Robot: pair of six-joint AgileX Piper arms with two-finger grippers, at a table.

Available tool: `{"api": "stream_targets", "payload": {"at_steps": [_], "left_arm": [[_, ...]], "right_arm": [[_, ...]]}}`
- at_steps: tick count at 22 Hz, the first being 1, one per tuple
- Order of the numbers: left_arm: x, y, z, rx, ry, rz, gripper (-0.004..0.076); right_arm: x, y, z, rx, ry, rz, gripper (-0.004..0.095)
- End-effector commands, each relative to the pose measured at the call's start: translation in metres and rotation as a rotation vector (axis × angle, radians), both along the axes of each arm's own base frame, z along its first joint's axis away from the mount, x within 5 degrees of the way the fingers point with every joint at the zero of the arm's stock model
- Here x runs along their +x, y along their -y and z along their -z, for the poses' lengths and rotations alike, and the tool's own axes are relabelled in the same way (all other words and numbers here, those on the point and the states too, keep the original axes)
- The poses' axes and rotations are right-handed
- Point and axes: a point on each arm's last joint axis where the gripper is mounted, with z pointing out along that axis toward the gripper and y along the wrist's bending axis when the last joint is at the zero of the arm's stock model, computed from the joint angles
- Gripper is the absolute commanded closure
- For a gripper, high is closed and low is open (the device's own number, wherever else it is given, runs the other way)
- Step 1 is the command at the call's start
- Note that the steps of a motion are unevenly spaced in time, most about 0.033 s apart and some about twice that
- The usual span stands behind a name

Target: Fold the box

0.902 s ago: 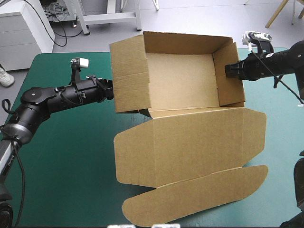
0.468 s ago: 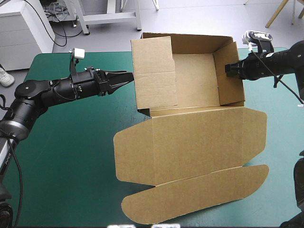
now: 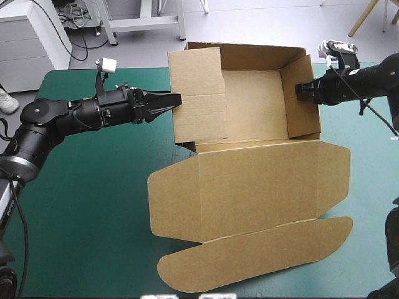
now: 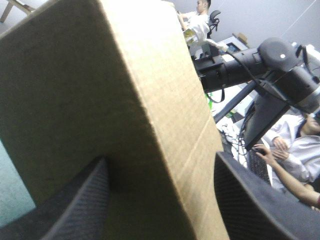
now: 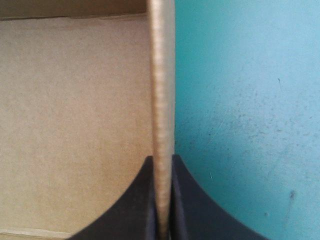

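High cam: above and behind, angled down, most of the worktop (image 3: 93, 218) in frame. Left wrist cam: hard against the box (image 3: 249, 106) wall, probably tilted up into the room. Right wrist cam: tight along the opposite wall. All three share the box.

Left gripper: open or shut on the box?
Open. The left gripper has its fingers wide apart in the wrist view, with the box wall between them.

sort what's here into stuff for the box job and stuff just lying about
In the job: box; left gripper, open at its left wall; right gripper, shut on its right wall.
Just there: teal-green cover.
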Motion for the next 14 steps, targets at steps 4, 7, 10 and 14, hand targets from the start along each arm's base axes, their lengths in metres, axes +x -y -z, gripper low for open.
{"api": "stream_targets", "payload": {"at_steps": [4,7,10,14], "left_arm": [[-0.009,0.007,-0.027,0.045,0.043,-0.056,0.0286],[-0.007,0.007,-0.035,0.126,0.026,-0.077,0.0286],[0.003,0.004,-0.037,0.248,-0.029,-0.105,0.0286],[0.014,0.003,-0.045,0.302,-0.059,-0.115,0.0286]], "right_arm": [[-0.012,-0.013,-0.031,0.090,0.088,0.026,0.0921],[-0.009,-0.030,-0.032,0.084,0.102,0.045,0.0916],[-0.010,-0.051,-0.033,0.102,0.104,0.037,0.0916],[-0.004,-0.064,-0.024,0.091,0.066,0.057,0.0916]]}}
